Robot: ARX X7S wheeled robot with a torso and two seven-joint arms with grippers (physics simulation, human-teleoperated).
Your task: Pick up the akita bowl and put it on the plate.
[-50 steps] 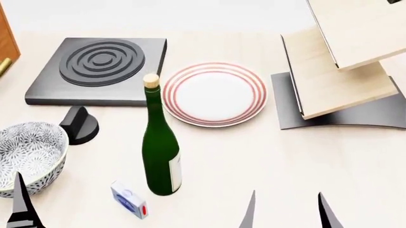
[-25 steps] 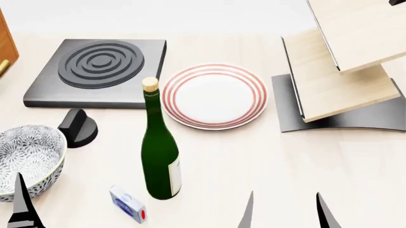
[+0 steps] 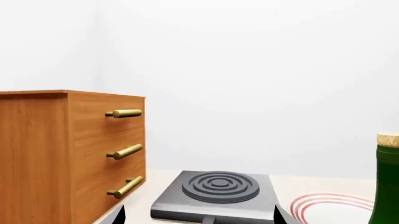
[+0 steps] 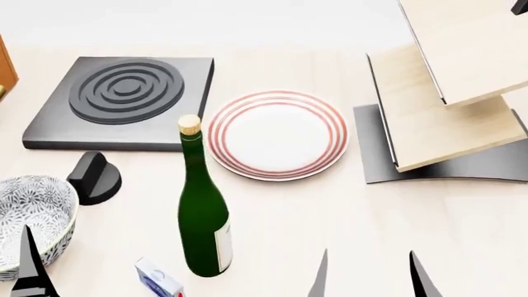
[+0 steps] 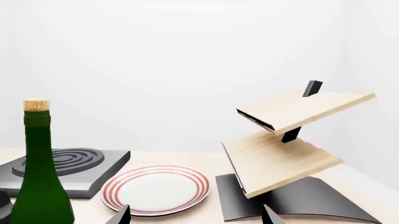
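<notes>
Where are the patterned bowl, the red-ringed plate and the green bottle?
akita bowl (image 4: 33,207), head view, on its patterned inside.
plate (image 4: 276,135), head view, on its white centre.
green bottle (image 4: 203,229), head view, on its glass body.

In the head view, the akita bowl (image 4: 33,219) is cut off at the left edge, the small blue-and-white box (image 4: 157,281) at the bottom, and only the fingertips (image 4: 29,263) of each pincer are seen.
</notes>
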